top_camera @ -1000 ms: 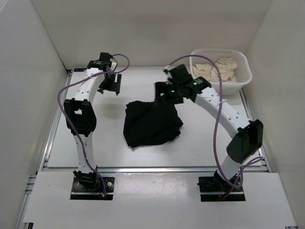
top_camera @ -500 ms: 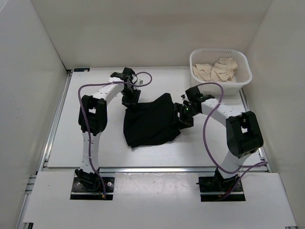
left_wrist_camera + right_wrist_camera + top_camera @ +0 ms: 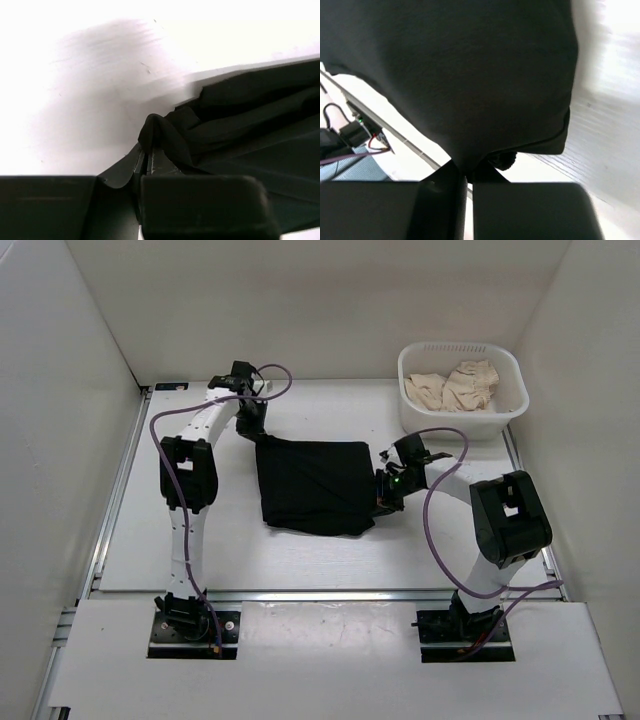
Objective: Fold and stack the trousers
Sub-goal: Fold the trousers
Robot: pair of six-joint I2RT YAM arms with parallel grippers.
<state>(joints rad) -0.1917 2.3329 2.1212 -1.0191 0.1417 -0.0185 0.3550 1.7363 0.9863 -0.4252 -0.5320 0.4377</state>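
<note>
Trousers, black and folded into a rough rectangle, lie mid-surface between your two arms. Your left hand is clamped on the cloth's far left corner, and its wrist camera shows a ridge of black fabric pinched in the closed grip. Your right hand is closed on the right edge, with fabric draping from it in its own camera. You have a white basket of beige cloths at the far right corner, apart from the trousers.
</note>
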